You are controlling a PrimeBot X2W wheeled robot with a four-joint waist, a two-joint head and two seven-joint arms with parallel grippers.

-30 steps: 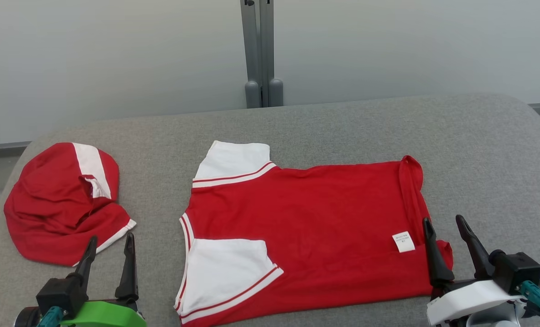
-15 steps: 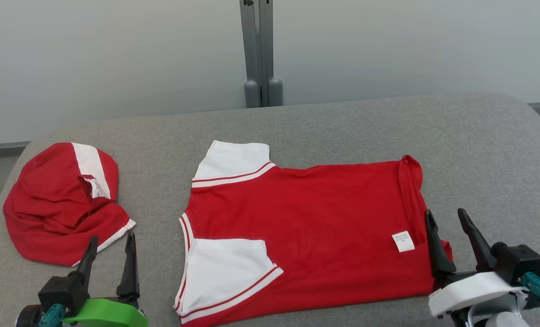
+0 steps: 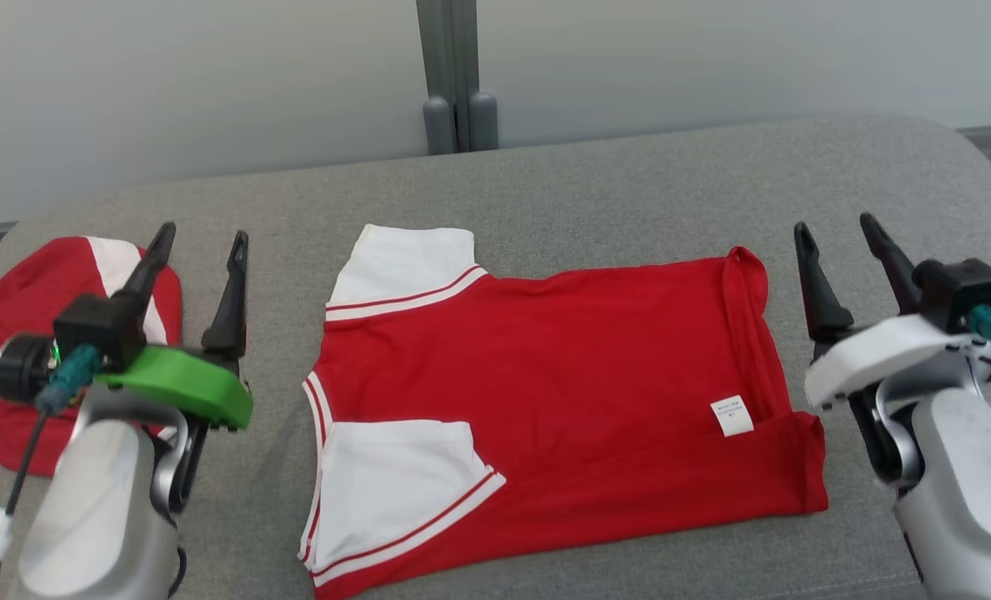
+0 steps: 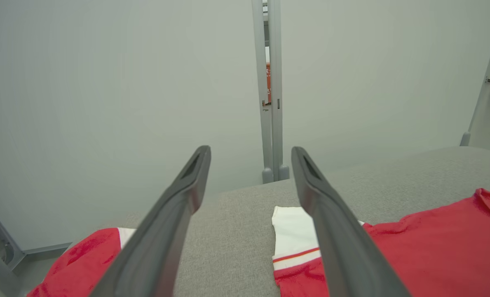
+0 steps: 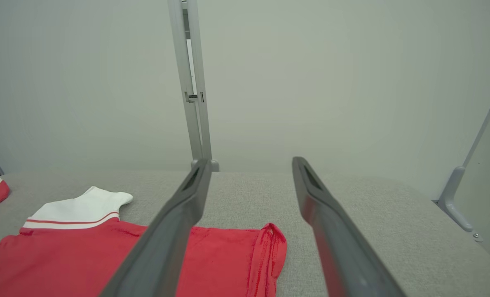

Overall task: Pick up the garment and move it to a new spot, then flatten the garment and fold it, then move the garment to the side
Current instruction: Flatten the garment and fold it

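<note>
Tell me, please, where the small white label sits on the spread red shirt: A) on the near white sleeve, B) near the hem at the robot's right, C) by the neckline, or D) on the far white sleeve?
B: the label lies on the red shirt beside its hem, at the robot's right end.

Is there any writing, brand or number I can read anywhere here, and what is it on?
White tag on the red shirt: tiny dark print, too small to read.
Orange patch between the grey posts: pale marks, too blurred to read.
So nothing is readable.
</note>
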